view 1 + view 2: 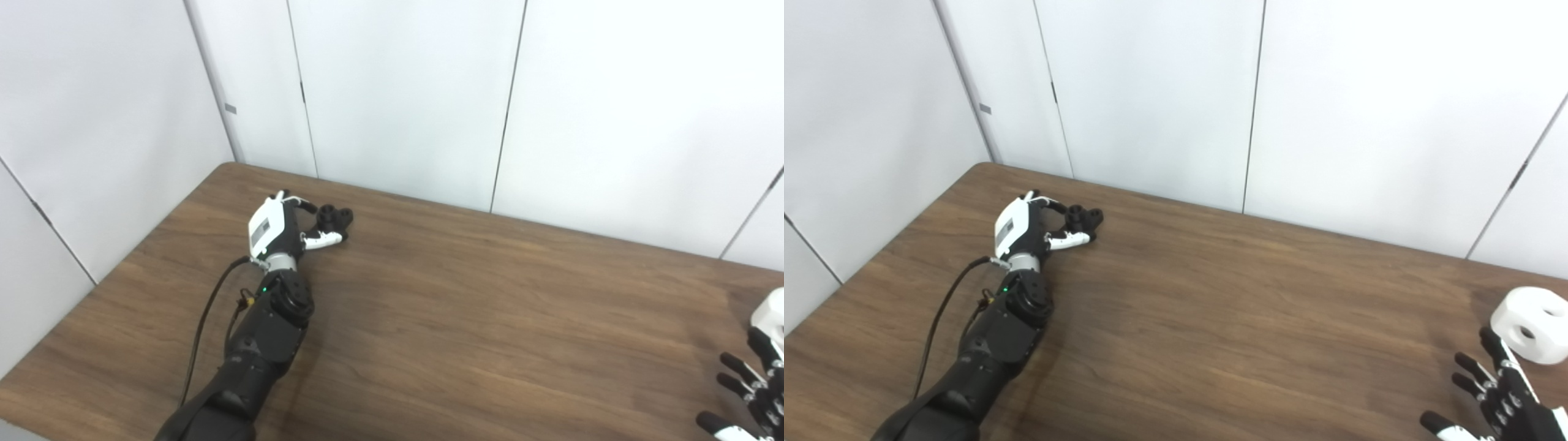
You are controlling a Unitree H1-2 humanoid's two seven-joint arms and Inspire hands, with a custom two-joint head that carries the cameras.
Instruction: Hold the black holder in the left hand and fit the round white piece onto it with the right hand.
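The black holder [336, 218] rests on the brown table [465, 318] at the far left, near the back edge. My left hand [288, 225] is curled around it, fingers on its far-left side and the white thumb [323, 241] pressed under its front. The round white piece [1530, 325], a thick disc with holes, lies at the table's right edge; the left eye view shows only a sliver of it. My right hand [1494, 392] sits just in front of it, open with its fingers spread and holding nothing. The fingertips stop a little short of the piece.
White wall panels [398, 92] close off the back and left of the table. A black cable [205, 318] runs along my left forearm. The table's left corner lies close to the holder.
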